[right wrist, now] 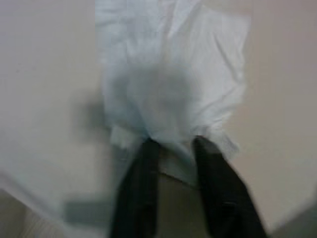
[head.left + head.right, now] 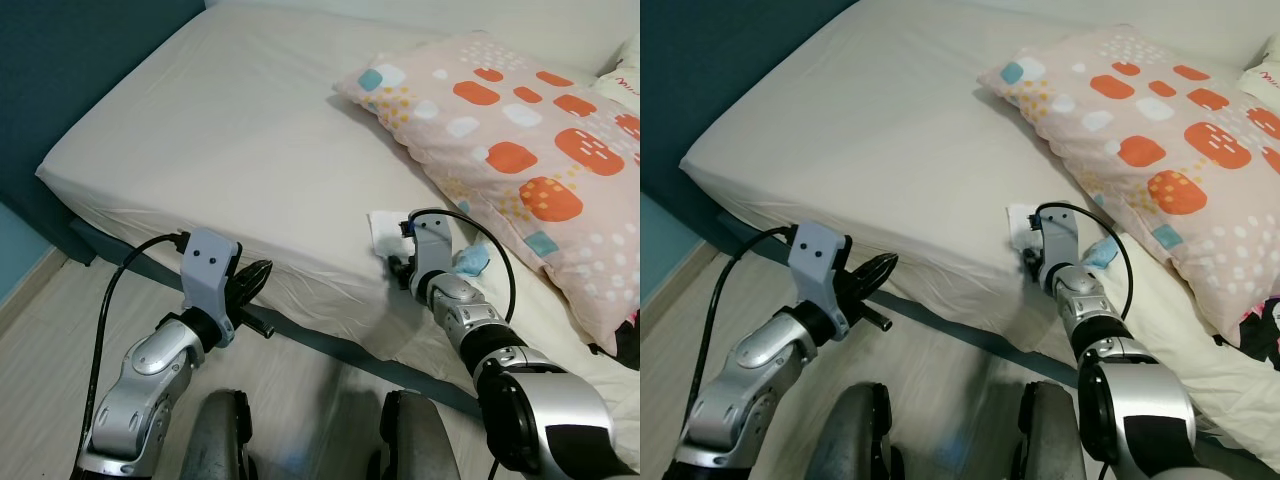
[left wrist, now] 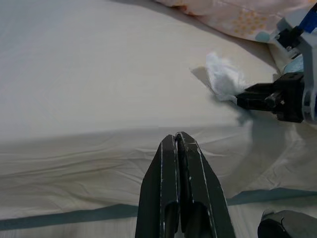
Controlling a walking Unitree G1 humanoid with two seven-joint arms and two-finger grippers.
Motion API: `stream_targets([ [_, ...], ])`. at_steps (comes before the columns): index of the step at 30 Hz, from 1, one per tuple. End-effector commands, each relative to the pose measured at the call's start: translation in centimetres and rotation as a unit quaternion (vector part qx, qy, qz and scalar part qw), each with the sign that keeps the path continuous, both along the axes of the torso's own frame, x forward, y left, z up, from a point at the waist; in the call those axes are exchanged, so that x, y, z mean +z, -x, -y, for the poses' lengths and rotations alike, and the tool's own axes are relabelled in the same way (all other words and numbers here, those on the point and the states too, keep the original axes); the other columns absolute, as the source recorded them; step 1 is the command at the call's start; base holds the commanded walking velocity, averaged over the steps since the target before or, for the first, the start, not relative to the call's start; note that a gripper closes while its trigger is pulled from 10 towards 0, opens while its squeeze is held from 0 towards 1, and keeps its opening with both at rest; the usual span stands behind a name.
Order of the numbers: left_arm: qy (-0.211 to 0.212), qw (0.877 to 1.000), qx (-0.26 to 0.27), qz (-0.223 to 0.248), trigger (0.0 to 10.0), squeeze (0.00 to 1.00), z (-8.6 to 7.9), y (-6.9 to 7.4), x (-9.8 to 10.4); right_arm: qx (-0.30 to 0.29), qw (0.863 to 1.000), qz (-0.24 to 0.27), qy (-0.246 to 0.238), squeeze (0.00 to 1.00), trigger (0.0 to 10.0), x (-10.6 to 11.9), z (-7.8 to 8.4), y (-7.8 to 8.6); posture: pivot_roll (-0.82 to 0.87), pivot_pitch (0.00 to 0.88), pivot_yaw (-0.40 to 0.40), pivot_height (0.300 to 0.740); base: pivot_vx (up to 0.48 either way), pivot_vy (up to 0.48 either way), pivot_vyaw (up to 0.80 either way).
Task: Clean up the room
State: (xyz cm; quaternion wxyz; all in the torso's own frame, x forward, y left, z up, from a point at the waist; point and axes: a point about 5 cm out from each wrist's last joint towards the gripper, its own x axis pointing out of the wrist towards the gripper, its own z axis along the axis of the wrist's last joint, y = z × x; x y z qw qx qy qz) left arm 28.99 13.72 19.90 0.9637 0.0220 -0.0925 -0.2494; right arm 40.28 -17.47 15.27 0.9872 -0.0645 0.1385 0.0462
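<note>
Tissue (image 1: 171,74), white, thin and crumpled into soft folds, lies on the cream bed sheet (image 2: 230,130) right at the tips of the right gripper (image 1: 173,146). In the right wrist view its two black fingers stand slightly apart with the tissue's lower edge bunched between them; the picture is blurred, so I cannot tell whether they actually pinch it. From the head views the tissue looks like a small flat square, half hidden behind the gripper's wrist housing. Just beside that wrist, on its far side, sits a small pale blue scrap (image 2: 470,261), and beyond it a pillow (image 2: 520,130) printed with orange, white and teal patches, cut off at the frame edge. The left gripper (image 3: 178,141) hangs off the mattress edge over the wooden floor (image 2: 50,320), fingers pressed together and holding nothing.
</note>
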Motion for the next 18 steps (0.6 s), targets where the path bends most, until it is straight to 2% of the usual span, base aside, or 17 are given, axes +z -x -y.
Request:
stream_targets([
  [1, -0.003, 1.0, -0.016, -0.001, 10.0, 0.0, 0.3, 0.4, -0.1, -0.006, 0.999, -0.045, -0.006, 0.0, 0.0, -2.1, 0.1, 0.8, 0.18, 0.427, -0.013, 0.587, 0.0, 0.0, 0.0],
  [4, 0.008, 0.999, -0.04, 0.005, 10.0, 0.0, 0.7, 0.8, 0.3, -0.005, 0.999, -0.044, -0.006, 0.0, 0.0, -2.0, 0.1, 0.8, 0.18, 0.425, -0.014, 0.587, 0.0, 0.0, 0.0],
  [9, 0.021, 0.993, -0.12, -0.003, 10.0, 0.0, 2.2, 2.0, 0.5, -0.005, 0.999, -0.044, -0.007, 0.0, 0.0, -2.1, 0.1, 0.8, 0.18, 0.419, -0.017, 0.587, 0.0, 0.0, 0.0],
  [12, 0.025, 0.99, -0.136, -0.008, 10.0, 0.0, 2.4, 2.3, 0.6, -0.005, 0.999, -0.044, -0.007, 0.0, 0.0, -2.1, 0.1, 0.8, 0.18, 0.419, -0.017, 0.587, 0.0, 0.0, 0.0],
  [14, 0.024, 0.983, -0.18, -0.016, 10.0, 0.0, 3.2, 3.0, 0.6, -0.004, 0.999, -0.043, -0.009, 0.0, 0.0, -2.0, 0.0, 0.8, 0.17, 0.412, -0.017, 0.587, 0.0, 0.0, 0.0],
  [18, 0.011, 0.982, -0.188, -0.015, 10.0, 0.0, 3.5, 3.0, 0.3, -0.003, 0.999, -0.037, -0.016, 0.0, 0.0, -1.8, -0.1, 0.6, 0.15, 0.394, -0.022, 0.587, 0.0, 0.0, 0.0],
])
